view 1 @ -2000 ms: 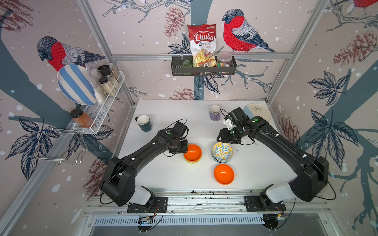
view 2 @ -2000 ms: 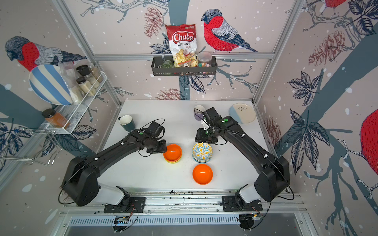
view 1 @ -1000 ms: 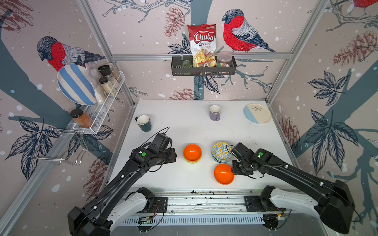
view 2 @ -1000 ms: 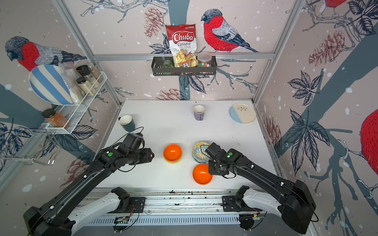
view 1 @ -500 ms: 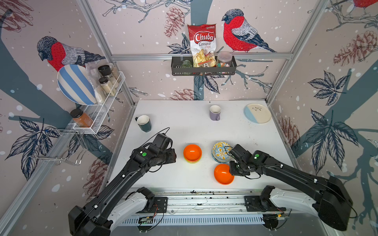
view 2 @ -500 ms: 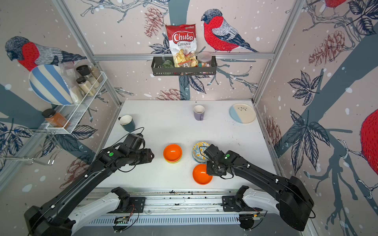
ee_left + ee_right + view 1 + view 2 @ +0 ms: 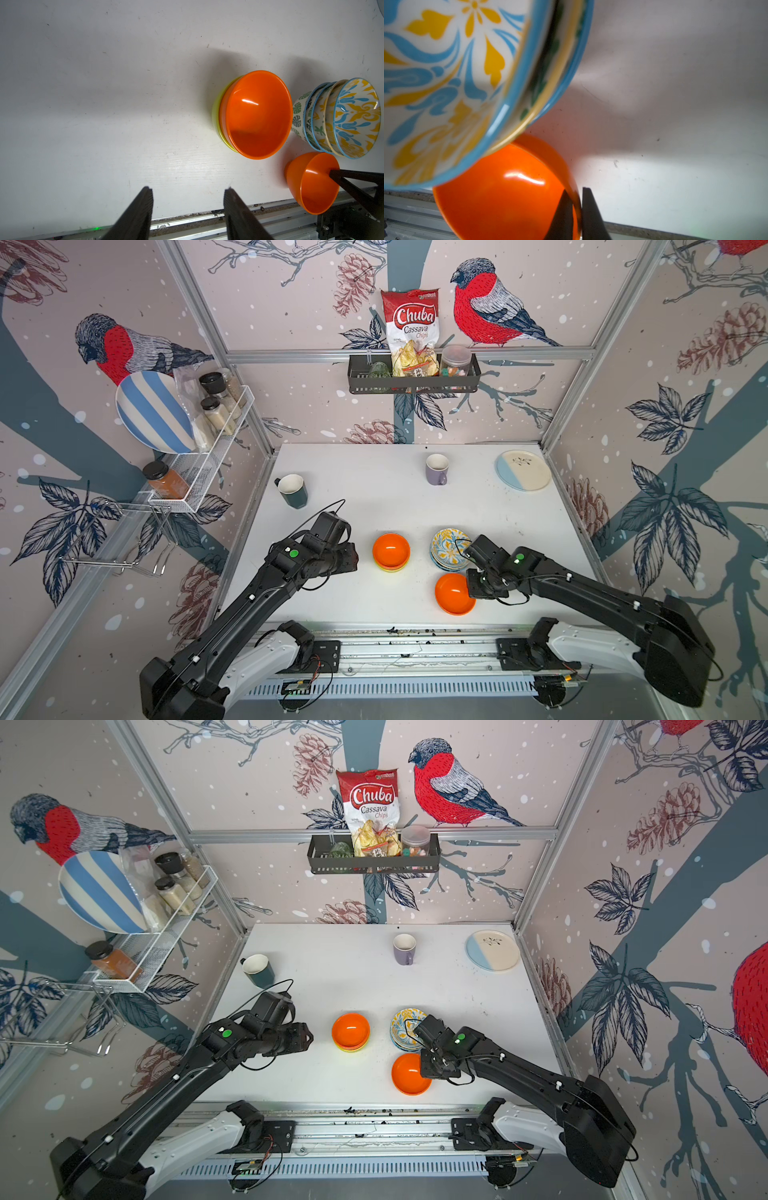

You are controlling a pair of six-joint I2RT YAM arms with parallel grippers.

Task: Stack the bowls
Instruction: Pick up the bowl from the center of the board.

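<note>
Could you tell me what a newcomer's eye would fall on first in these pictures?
Probably the lone orange bowl at the front of the table, its rim pinched by the right end effector. Behind it stands a stack of patterned bowls, and beside that an orange-on-lime stack.

stack of two bowls (image 7: 391, 552): near the middle of the table (image 7: 374, 506), toward the front.
stack of four bowls (image 7: 446, 546): just right of the stack of two bowls, apart from it.
single bowl (image 7: 452, 594): in front of the stack of four bowls, just beside it, near the front edge.
right gripper (image 7: 578, 199): on the right rim of the single bowl, one finger inside, one outside.
left gripper (image 7: 188, 191): left of the stack of two bowls, apart.
rear mug (image 7: 436, 469): behind the stack of four bowls, well apart.
left mug (image 7: 293, 490): near the left edge, behind the left gripper.
plate (image 7: 523, 470): in the back right corner.
</note>
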